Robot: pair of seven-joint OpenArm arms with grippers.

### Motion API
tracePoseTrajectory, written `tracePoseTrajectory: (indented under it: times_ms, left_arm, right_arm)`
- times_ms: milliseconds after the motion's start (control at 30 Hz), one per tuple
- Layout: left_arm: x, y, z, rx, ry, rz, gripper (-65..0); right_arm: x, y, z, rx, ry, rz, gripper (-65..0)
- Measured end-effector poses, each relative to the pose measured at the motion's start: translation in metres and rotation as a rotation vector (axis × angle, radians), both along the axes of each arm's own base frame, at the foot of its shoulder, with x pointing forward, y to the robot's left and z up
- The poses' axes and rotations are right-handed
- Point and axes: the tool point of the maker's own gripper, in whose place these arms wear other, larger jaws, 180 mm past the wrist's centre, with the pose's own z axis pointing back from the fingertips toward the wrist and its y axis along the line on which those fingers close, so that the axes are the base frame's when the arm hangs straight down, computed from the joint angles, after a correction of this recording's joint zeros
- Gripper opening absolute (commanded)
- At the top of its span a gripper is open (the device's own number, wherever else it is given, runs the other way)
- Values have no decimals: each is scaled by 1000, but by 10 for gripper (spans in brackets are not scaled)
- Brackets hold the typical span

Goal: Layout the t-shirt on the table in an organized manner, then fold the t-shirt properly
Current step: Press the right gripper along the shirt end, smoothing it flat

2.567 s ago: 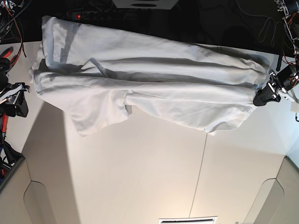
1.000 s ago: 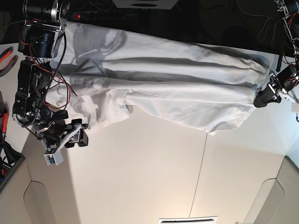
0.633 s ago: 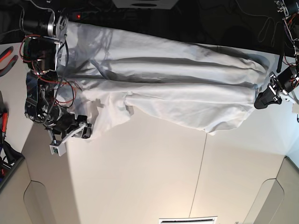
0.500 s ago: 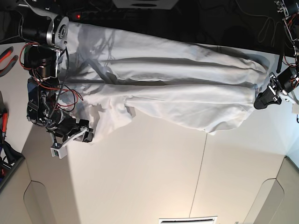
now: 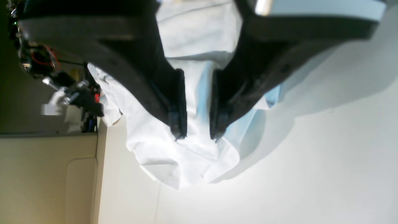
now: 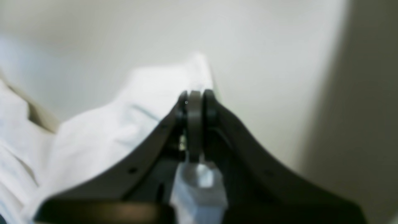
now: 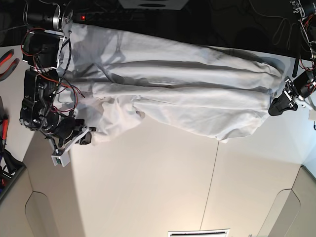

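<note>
**Layout step: one corner pinched, carrying it comes next**

Right end effector [image 7: 85, 137] is clamped tight on the t-shirt [image 7: 187, 94] corner at the near-left edge, arm reaching down over the cloth. T-shirt lies bunched lengthwise across the far counter [image 7: 158, 187]. Left end effector [image 7: 277, 103], part closed, hovers at the opposite end w/ no cloth gripped betw. its pads. Next, I judge: right one carries its corner toward the far side and lets go.

We can read no text, label, brand, number or sign in any of these views. Nothing we see carries lettering that is sharp enough to make out.
</note>
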Motion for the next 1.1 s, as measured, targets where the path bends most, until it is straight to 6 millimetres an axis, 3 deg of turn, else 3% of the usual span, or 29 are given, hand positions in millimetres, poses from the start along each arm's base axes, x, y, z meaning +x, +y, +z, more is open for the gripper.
tracePoseTrajectory:
  times_ms: [100,167,333,700,833,1100]
  left_arm:
    - [0,0,0,0,-1,0,-483]
    - [0,0,0,0,0,0,-483]
    - [0,0,0,0,0,0,-483]
    - [0,0,0,-2,-2,2,-483]
    - [0,0,0,-2,-1,2,-483]
    - [0,0,0,-1,-2,1,-483]
  right_arm:
    - [2,2,41,-26,-110,21,-650]
    - [-7,5,54,-40,-133,39,-650]
    - [-45,17,56,-1,-109,74,-650]
    - [-140,69,71,220,-75,238,-650]
    - [-169,77,65,291,-21,240,-650]
    - [-201,82,53,336,64,242,-650]
